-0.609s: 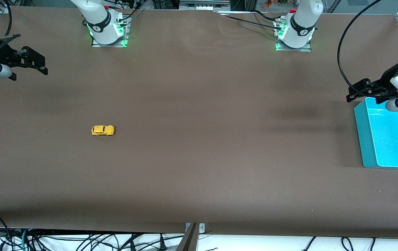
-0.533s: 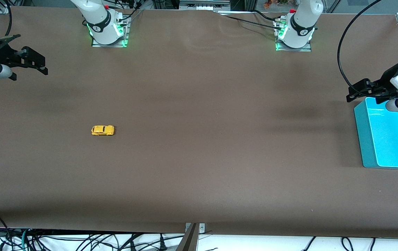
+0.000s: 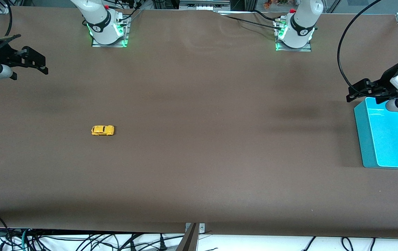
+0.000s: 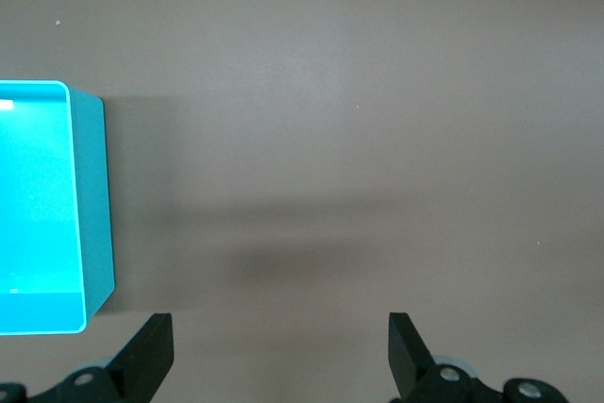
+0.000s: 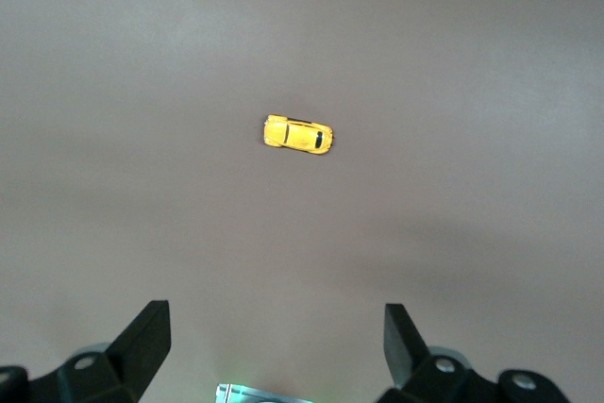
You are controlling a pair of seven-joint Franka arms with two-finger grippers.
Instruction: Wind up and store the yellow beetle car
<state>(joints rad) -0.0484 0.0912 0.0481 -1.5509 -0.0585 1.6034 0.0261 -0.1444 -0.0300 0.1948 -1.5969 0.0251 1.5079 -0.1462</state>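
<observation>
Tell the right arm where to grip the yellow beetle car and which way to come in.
Grip the yellow beetle car across its two long flanks, coming straight down from above. It sits on its wheels on the bare table with nothing beside it, and its rounded body is narrowest side to side. The right gripper is open, probably wide enough.

Pretty plain setup: a wide brown matte table [image 3: 199, 115] with soft shadow patches across it, a white floor strip along the camera-side edge littered with tangled black cables [image 3: 80, 242].
</observation>
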